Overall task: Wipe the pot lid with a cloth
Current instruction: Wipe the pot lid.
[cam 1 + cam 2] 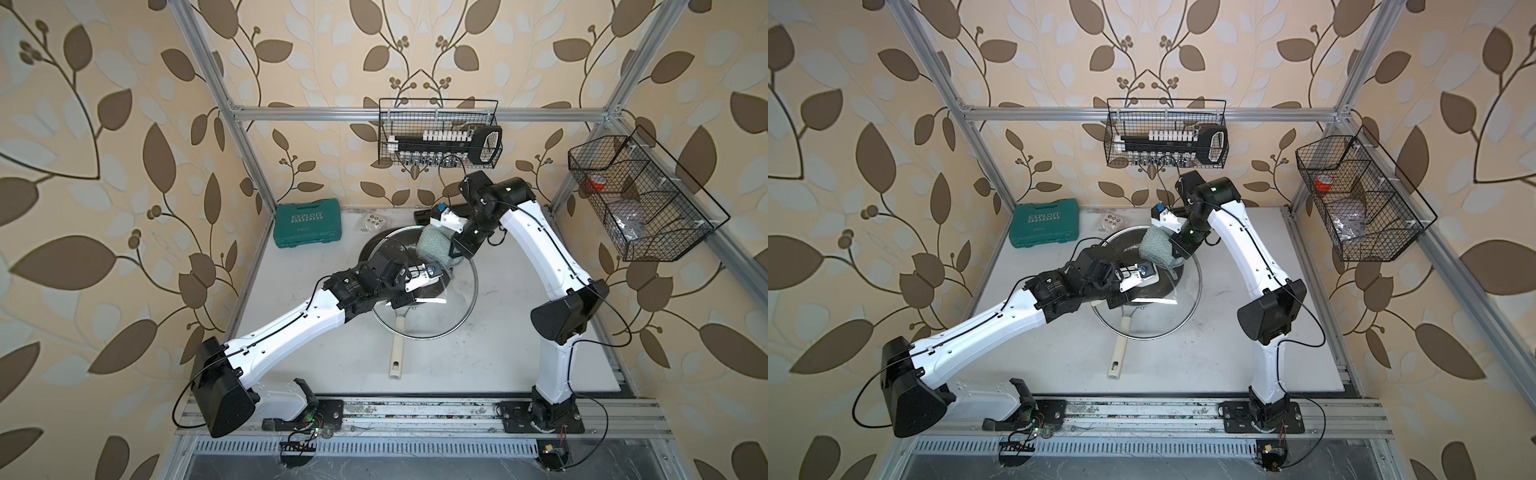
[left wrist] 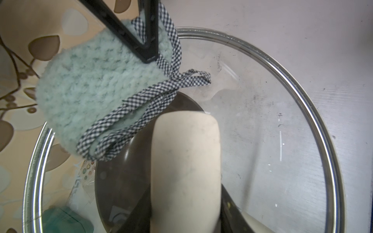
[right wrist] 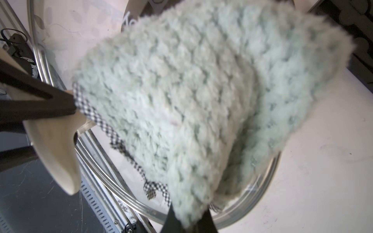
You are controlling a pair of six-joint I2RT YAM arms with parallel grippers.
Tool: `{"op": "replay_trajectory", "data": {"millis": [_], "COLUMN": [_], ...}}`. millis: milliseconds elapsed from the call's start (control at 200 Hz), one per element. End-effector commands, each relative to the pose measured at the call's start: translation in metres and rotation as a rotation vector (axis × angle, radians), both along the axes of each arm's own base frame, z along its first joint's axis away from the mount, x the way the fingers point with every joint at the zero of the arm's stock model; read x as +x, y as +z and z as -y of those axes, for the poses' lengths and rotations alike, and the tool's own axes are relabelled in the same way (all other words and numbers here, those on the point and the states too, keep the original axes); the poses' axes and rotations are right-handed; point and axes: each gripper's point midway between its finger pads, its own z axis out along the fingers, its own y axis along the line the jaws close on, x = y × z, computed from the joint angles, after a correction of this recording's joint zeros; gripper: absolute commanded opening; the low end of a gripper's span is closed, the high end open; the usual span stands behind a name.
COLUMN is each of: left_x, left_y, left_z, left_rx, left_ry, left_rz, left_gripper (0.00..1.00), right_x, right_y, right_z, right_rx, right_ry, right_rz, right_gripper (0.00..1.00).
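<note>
Lifted off the tabletop (image 1: pixel 498 353) and held over the frying pan (image 1: pixel 376 245): the pot lid (image 1: pixel 440 307), glass face up, seemingly tilted, overhanging the pan toward the near side. Cannot tell whether any part of the rim rests on the pan. Gripped by its long cream handle (image 2: pixel 185 161) in the left claw (image 3: pixel 38 123), closed across the handle from both sides. Probably done so as to steady the glass against pushing and to leave the face on either side of the handle bare. Taken by the handle rather than the rim, too, most likely to spare the glass fresh smears.

Laid against the far part of the glass, just beside the handle's end: the cloth (image 1: pixel 434 245), mint-green and fluffy, edged in checked tape, folded over on itself. Pinched near one hemmed edge in the right claw (image 2: pixel 148 54), shut tight on it, leaving most of the pad free to drag across the surface. Judged to be mid-wipe, with the near half of the glass probably yet to be covered.

Farther out, well apart from the work: a green tool case (image 1: pixel 307 226) by the back wall, a small packet (image 1: pixel 371 222) beside it, a wire basket (image 1: pixel 386 137) hung on the back rail and a second basket (image 1: pixel 648 245) on the side frame. Placed out of reach of the wiping, so likely no hindrance to either arm.
</note>
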Motion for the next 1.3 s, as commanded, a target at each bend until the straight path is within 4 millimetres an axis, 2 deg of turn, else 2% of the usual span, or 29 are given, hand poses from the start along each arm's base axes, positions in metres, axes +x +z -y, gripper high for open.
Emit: {"op": "replay_trajectory", "data": {"millis": [0,160,415,605,770,930,1085,1295], "left_x": [0.013,0.016,0.027,0.034,0.037,0.035,0.032,0.032], "left_y": [0.106,0.11,0.131,0.152,0.155,0.159,0.156,0.144], "left_z": [0.026,0.028,0.017,-0.002,-0.012,-0.018,-0.015,-0.008], "left_rx": [-0.29,-0.324,-0.417,-0.515,-0.517,-0.528,-0.521,-0.49], "left_ry": [-0.025,-0.007,0.108,0.221,0.275,0.289,0.267,0.247], "left_rz": [0.229,0.229,0.266,0.326,0.35,0.36,0.34,0.301], "left_gripper": [0.0,0.0,0.0,0.0,0.0,0.0,0.0,0.0], "right_x": [0.008,0.011,0.0,-0.022,-0.046,-0.057,-0.046,-0.011], "right_y": [0.001,0.002,0.0,-0.005,-0.014,-0.019,-0.014,0.001], "right_z": [-0.018,-0.026,-0.007,0.011,0.022,0.026,0.02,0.005], "right_rx": [0.019,0.024,0.0,-0.015,-0.016,-0.011,0.001,0.032], "right_ry": [-0.009,-0.005,-0.009,-0.008,-0.013,-0.023,-0.031,-0.051], "right_rz": [0.021,0.037,0.018,-0.012,-0.032,-0.045,-0.033,0.013], "right_gripper": [0.0,0.0,0.0,0.0,0.0,0.0,0.0,0.0]}}
